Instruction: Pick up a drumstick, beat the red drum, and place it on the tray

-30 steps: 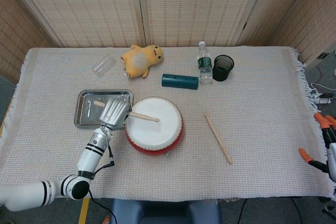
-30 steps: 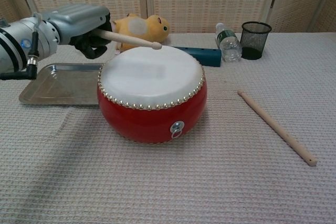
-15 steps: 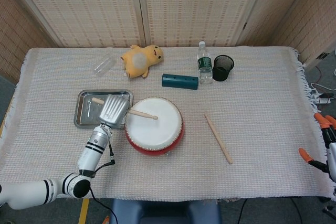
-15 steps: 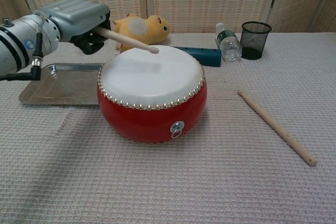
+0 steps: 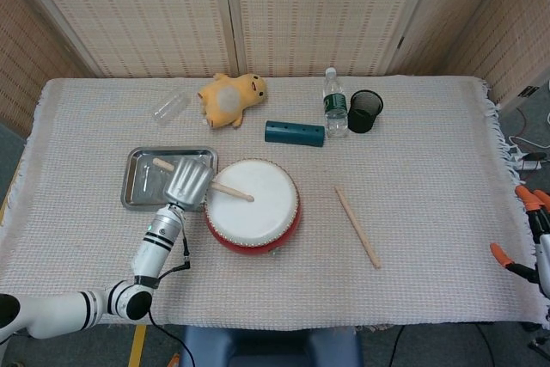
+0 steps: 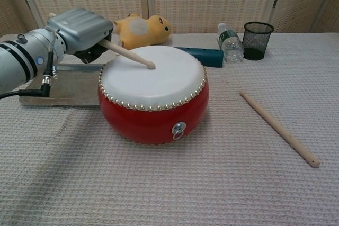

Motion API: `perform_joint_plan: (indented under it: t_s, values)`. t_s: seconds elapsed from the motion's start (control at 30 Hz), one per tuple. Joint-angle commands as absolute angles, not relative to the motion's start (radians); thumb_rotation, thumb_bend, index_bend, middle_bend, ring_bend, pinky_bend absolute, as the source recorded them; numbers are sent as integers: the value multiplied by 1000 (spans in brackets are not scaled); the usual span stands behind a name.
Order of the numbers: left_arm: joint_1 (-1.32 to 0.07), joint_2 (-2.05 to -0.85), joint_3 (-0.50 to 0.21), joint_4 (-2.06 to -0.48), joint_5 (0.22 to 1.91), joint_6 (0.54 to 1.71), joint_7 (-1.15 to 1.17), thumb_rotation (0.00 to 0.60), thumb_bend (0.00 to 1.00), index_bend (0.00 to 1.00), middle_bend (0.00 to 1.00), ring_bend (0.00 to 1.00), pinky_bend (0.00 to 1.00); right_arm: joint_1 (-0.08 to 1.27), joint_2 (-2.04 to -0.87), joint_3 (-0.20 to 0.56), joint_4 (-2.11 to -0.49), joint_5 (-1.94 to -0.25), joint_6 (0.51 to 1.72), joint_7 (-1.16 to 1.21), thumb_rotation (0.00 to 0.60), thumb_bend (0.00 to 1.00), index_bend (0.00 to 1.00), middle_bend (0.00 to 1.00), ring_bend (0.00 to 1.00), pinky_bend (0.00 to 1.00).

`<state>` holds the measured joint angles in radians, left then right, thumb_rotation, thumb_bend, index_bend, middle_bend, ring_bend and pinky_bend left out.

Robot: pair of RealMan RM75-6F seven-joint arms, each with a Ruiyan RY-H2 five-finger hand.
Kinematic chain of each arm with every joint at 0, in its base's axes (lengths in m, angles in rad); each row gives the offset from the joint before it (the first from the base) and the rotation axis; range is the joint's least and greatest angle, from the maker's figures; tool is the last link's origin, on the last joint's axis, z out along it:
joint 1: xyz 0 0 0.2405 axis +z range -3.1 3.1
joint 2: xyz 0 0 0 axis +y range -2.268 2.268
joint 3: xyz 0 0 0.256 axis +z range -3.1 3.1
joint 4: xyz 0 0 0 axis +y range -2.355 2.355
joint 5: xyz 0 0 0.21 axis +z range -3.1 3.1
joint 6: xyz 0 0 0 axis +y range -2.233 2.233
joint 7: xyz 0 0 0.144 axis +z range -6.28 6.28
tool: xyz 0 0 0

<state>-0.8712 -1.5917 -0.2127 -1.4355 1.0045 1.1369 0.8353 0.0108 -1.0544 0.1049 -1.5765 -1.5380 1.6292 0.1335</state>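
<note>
The red drum point(image 5: 252, 204) point(image 6: 153, 95) with a white skin stands at the table's middle. My left hand point(image 5: 188, 182) point(image 6: 80, 31) grips a wooden drumstick point(image 5: 225, 190) point(image 6: 127, 54) just left of the drum. The stick slants down and its tip touches the white skin near its centre. Behind and left of the hand lies the metal tray point(image 5: 135, 185) point(image 6: 58, 92), partly covered by it. A second drumstick point(image 5: 357, 226) point(image 6: 278, 127) lies on the cloth right of the drum. My right hand is in view at the right edge.
At the back sit a yellow plush toy point(image 5: 231, 97), a teal box point(image 5: 295, 133), a water bottle point(image 5: 334, 103), a black mesh cup point(image 5: 364, 111) and a clear cup point(image 5: 168, 105). My right hand's orange-tipped fingers point(image 5: 521, 229) show at the right edge.
My left hand has swung the drumstick downward. Its tip went from hovering over the drum's far side to touching the skin.
</note>
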Motion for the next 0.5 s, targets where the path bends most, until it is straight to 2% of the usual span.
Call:
perform_joint_plan:
  t_s: [0.03, 0.1, 0.17, 0.4, 0.5]
  values:
    - [-836, -1568, -315, -1540, 967, 1147, 592, 600, 865, 1000, 1000, 1000, 1000, 11, -1055, 105, -1577, -1539, 1629, 133, 600, 194, 0, 142, 5, 59]
    - [-826, -1553, -340, -1564, 968, 1140, 517, 600, 865, 1000, 1000, 1000, 1000, 11, -1056, 104, -1576, -1539, 1628, 133, 600, 194, 0, 142, 5, 59]
    - [-827, -1539, -332, -1563, 976, 1124, 508, 600, 866, 1000, 1000, 1000, 1000, 11, -1056, 104, -1576, -1539, 1628, 133, 600, 194, 0, 142, 5, 59]
    - [-870, -1557, -200, -1444, 1053, 1091, 721, 600, 865, 1000, 1000, 1000, 1000, 12, -1058, 104, -1575, -1537, 1624, 135, 600, 194, 0, 142, 5, 59]
    - [-877, -1565, -171, -1427, 1069, 1089, 778, 600, 865, 1000, 1000, 1000, 1000, 12, -1057, 105, -1576, -1536, 1624, 134, 600, 194, 0, 142, 6, 59]
